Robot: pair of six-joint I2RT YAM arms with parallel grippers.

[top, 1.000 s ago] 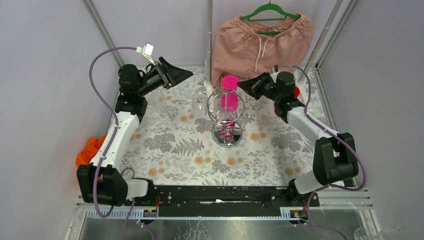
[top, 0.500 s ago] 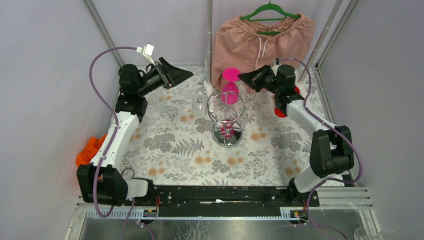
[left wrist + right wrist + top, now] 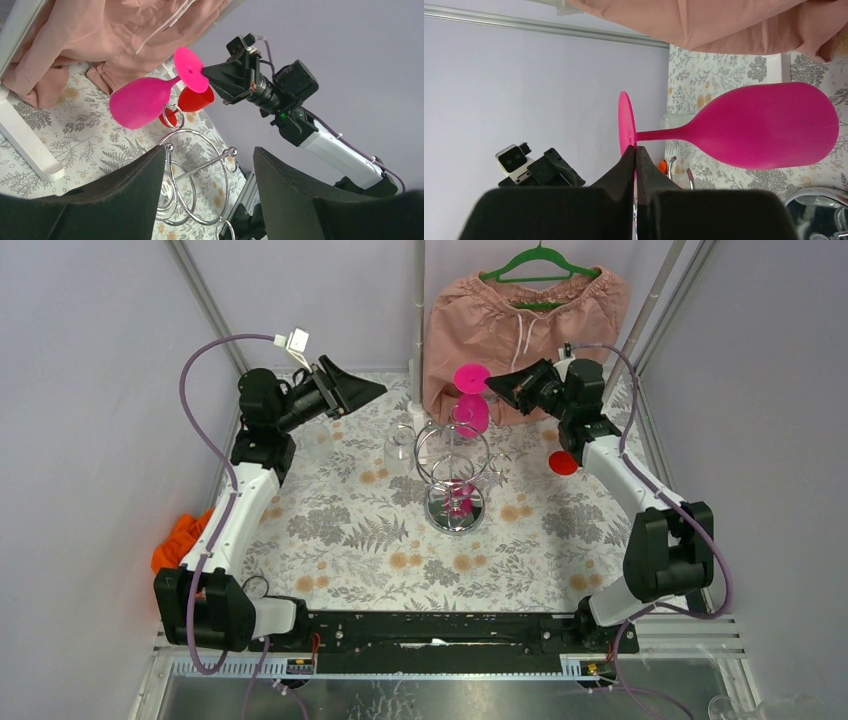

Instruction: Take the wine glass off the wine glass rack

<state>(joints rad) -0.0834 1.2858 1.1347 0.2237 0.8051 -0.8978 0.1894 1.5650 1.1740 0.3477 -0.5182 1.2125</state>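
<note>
Right fingers (image 3: 621, 172) pinch the foot of the pink wine glass (image 3: 769, 125), just above the wine glass rack (image 3: 453, 455) (seemingly clear of its loops), stem pointing away from them. Left fingers (image 3: 135, 195) gape, farther off.

1. Top view: we look steeply down from behind the arm bases (image 3: 228, 612) over the whole table (image 3: 350, 530).
2. Left wrist: we face the glass (image 3: 140, 102) from mid-range.
3. Right wrist: we see the same glass close up.
</note>
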